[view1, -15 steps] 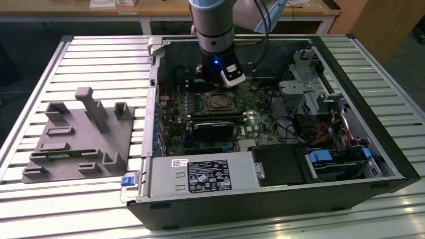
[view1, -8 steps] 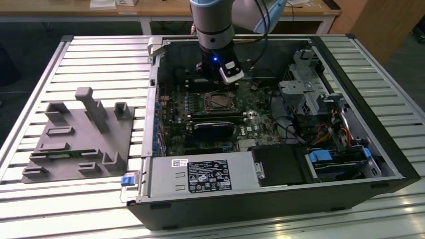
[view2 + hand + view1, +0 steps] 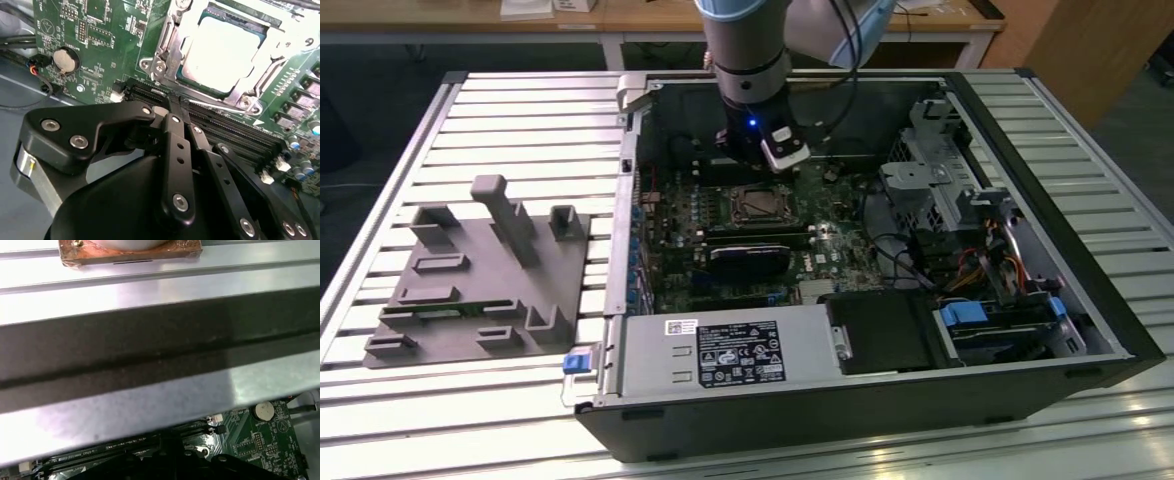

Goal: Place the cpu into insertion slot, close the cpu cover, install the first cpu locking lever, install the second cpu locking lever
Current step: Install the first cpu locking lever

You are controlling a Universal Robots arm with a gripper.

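Open PC case (image 3: 854,410), green board (image 3: 100,30) inside. Our gripper (image 3: 172,104) hangs w/ fingers pinched together, nothing between them, tips just beside a thin wire lever (image 3: 215,106) at the insertion slot (image 3: 757,205) edge. Risk, we'd judge: tips slip off and scrape the memory slots (image 3: 235,130), or the lever springs up. The cpu cover (image 3: 172,42) looks down over the cpu (image 3: 225,47), which is pale, flat and seated in the slot.

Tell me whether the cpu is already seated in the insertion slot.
Yes, in the second wrist view the cpu lies flat inside the insertion slot, within its silvery metal rim.
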